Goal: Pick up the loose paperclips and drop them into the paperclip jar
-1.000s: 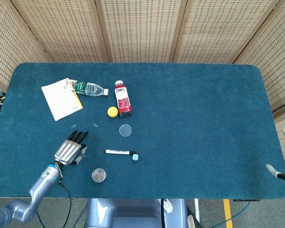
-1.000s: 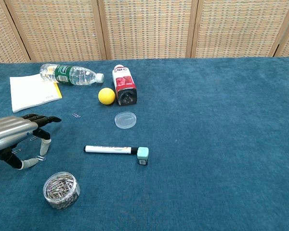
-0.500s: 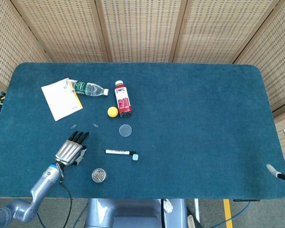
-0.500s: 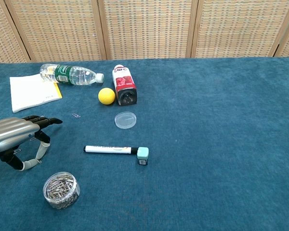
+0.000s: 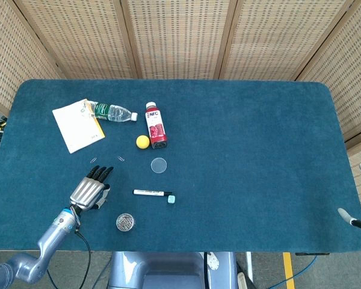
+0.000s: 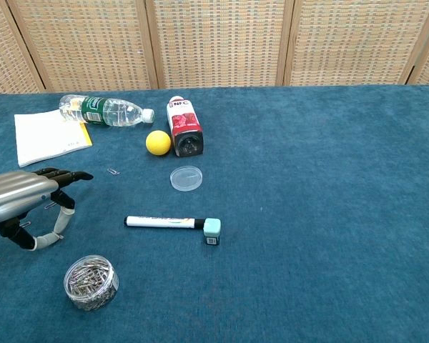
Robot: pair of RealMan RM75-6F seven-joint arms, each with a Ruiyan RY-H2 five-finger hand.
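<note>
- Nearby, I see a marker (image 6: 164,222) with its black cap on, a small teal block, a clear lid (image 6: 186,177), a yellow ball (image 6: 157,142), a red juice bottle (image 6: 184,126), a water bottle (image 6: 104,111) and a notepad (image 6: 48,134); none blocks the paperclip jar (image 6: 91,281).
- Since a second ago, my left hand (image 6: 25,201) has barely shifted; two loose paperclips lie beyond it.
- Its fingers are partly curled; I cannot tell if they pinch a clip. Only a sliver of the right hand (image 5: 358,221) shows at the table edge.
</note>
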